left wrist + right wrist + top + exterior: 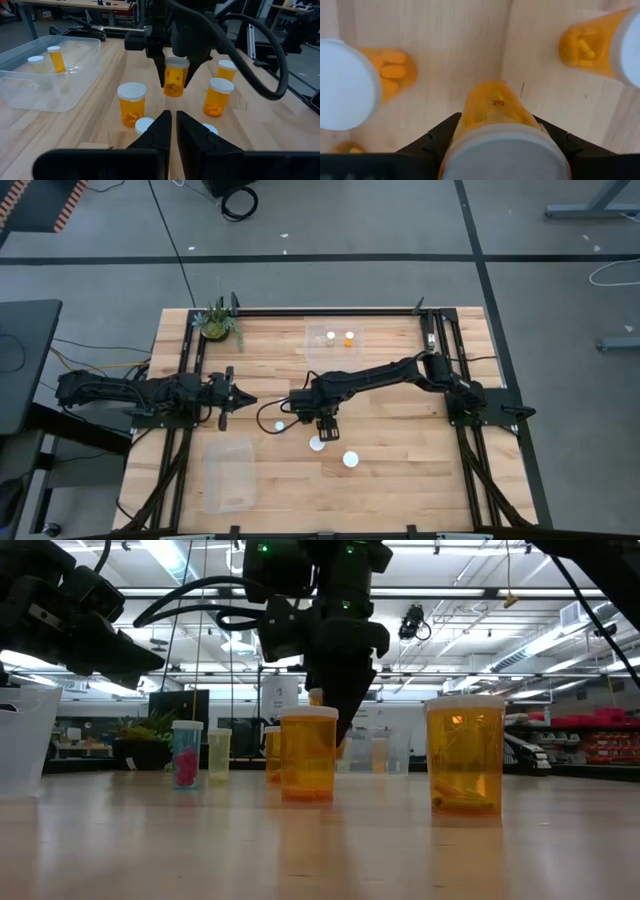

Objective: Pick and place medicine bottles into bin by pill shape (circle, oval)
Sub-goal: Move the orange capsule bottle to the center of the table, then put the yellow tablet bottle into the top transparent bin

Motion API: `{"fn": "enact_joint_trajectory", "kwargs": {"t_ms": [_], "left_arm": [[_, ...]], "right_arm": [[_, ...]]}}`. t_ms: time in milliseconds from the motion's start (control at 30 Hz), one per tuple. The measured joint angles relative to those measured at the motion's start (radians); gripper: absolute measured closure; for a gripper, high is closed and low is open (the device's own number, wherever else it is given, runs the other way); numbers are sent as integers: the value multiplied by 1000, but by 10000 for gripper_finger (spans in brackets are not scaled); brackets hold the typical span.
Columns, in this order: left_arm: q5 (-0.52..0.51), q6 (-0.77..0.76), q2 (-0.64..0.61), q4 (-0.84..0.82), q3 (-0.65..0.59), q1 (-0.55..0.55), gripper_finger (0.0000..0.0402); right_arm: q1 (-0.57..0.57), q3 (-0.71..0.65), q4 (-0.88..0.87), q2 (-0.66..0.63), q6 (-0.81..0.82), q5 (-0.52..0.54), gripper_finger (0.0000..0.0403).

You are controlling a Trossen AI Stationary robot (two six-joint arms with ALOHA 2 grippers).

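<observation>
My right gripper (pixel 325 420) is at mid-table, shut on an orange medicine bottle with a white cap (pixel 175 80), which also shows in the right wrist view (pixel 495 107). Other capped bottles stand upright on the wood around it (pixel 132 104) (pixel 218 97) (pixel 226 70); their white caps show in the high view (pixel 279 426) (pixel 316 444) (pixel 351 459). Two more bottles (pixel 56 59) stand in a clear bin (pixel 335 352) at the far edge. My left gripper (pixel 247 400) hovers slightly open and empty to the left of the group. My right gripper pinches the bottle's upper body just under the white cap (pixel 470 117) between its two fingers (pixel 437 137). The fingers come from above, pointing down. The bottle hangs upright, cap up, lifted clear of the table.
A second clear bin (pixel 228 473) stands at the near left, seemingly empty. A small green potted plant (pixel 217 323) stands at the far left corner. Bare wood lies near and right of the bottles.
</observation>
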Motion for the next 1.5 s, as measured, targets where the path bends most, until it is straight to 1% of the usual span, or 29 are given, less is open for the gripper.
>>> {"fn": "enact_joint_trajectory", "kwargs": {"t_ms": [167,333,467,633,767,900,1067,1233,1367,1500], "left_arm": [[0,0,0,0,0,0,373],[0,0,0,0,0,0,366],[0,0,0,0,0,0,363],[0,0,0,0,0,0,369],[0,0,0,0,0,0,374],[0,0,0,0,0,0,370],[0,0,0,0,0,0,363],[0,0,0,0,0,0,367],[0,0,0,0,0,0,372],[0,0,0,0,0,0,373]], "right_arm": [[1,1,-2,-3,2,-1,165],[-2,-3,5,-2,3,0,146],[-1,-4,5,-7,3,-1,142],[-3,-2,1,-15,2,3,141],[-10,28,5,-15,3,5,141],[-10,71,11,-16,10,8,141],[-9,175,6,-17,22,9,141],[-2,267,-8,-17,45,8,141],[4,290,-18,-17,46,8,141],[11,299,-84,-17,44,8,141]]}}
